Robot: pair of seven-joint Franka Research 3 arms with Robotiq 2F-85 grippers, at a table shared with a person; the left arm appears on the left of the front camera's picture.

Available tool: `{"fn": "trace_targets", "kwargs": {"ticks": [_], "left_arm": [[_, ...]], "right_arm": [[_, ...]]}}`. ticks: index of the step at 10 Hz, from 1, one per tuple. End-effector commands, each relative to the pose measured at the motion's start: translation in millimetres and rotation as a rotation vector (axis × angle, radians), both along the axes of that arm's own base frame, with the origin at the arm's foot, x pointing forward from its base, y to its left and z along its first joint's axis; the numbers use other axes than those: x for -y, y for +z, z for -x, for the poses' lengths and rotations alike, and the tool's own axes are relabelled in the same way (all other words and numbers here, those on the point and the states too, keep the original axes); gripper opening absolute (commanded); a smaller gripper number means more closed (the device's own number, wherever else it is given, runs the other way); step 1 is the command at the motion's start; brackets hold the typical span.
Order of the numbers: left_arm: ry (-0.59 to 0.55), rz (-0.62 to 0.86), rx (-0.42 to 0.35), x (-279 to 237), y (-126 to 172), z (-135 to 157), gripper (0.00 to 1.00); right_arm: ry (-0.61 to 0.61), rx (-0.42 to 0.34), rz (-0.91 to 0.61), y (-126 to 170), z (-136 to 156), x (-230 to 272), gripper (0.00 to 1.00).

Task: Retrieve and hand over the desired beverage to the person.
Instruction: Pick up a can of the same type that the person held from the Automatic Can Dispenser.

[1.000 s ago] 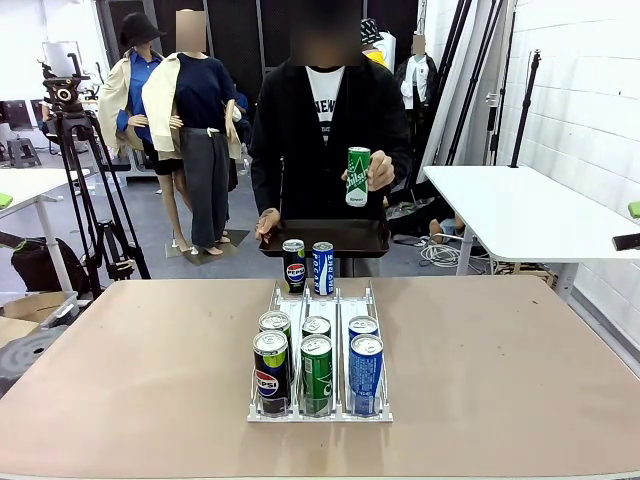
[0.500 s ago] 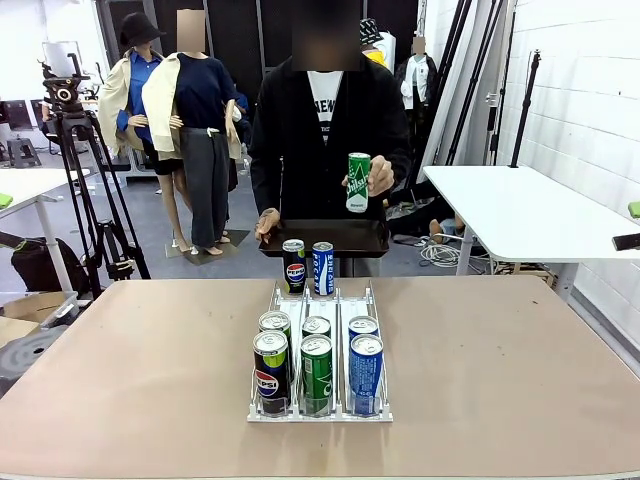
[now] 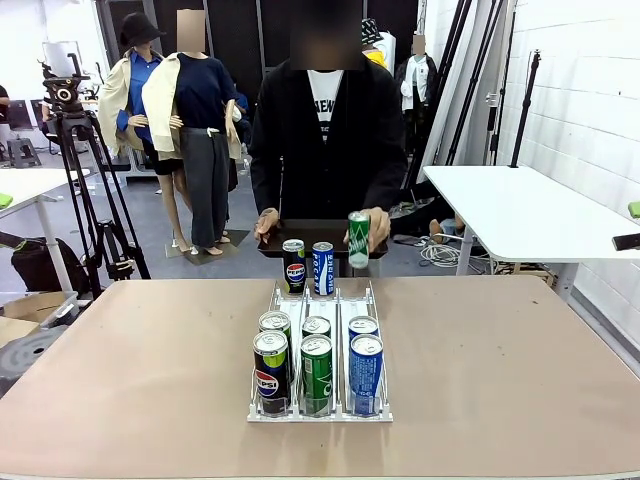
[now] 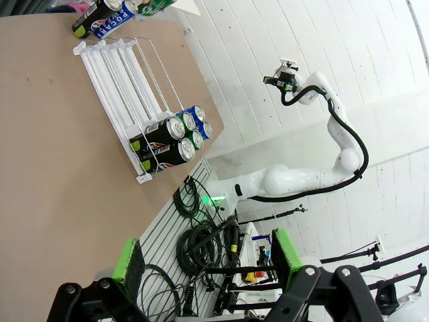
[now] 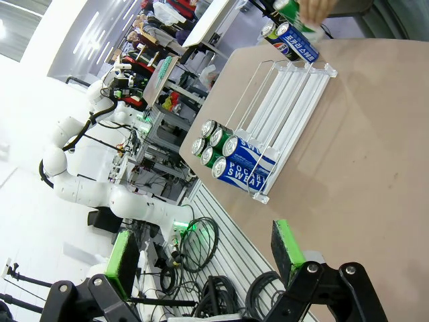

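Left jaws: released; the green pads [image 4: 129, 258] stood wide apart with nothing between them, raised off the near side of the bench [image 3: 500, 360].
Right jaws: released too; the pads [image 5: 285, 243] were spread and gripped nothing, well apart from the cans.
Rack [image 3: 330, 298]: a white three-lane rack stood mid-bench, running from near to far.
Near end of rack: two Pepsi cans [image 3: 270, 372] stood in the left lane, two green cans [image 3: 317, 373] in the middle and two blue cans [image 3: 366, 373] in the right.
Far end of rack: a single Pepsi can [image 3: 294, 266] and a single blue can [image 3: 323, 268] stood upright side by side.
Held can [image 3: 358, 238]: this green can was upright, just right of the single blue can, gripped in the person's hand [image 3: 378, 228]; whether it touched anything beneath could not be told.
Tray [image 3: 310, 228]: black, behind those cans, with the person's other hand [image 3: 267, 222] at its left edge.
Person [image 3: 325, 130]: stood at the far side in a black jacket.
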State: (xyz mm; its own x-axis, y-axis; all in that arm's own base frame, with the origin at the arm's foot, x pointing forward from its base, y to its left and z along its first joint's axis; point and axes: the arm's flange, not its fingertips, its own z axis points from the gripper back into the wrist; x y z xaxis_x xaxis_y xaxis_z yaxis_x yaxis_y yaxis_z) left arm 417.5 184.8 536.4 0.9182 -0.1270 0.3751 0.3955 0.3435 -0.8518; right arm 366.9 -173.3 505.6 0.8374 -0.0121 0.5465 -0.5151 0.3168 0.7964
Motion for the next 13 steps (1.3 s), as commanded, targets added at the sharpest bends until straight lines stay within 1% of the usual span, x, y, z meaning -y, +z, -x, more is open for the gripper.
{"fn": "trace_targets", "kwargs": {"ticks": [1, 13], "left_arm": [[0.005, 0.003, 0.009, 1.1, 0.5, 4.6, 1.0], [0.005, 0.003, 0.009, 1.1, 0.5, 4.6, 1.0]], "right_arm": [[-0.014, 0.007, 0.009, -1.2, 1.7, -3.4, 1.0], [-0.014, 0.007, 0.009, -1.2, 1.7, -3.4, 1.0]]}}
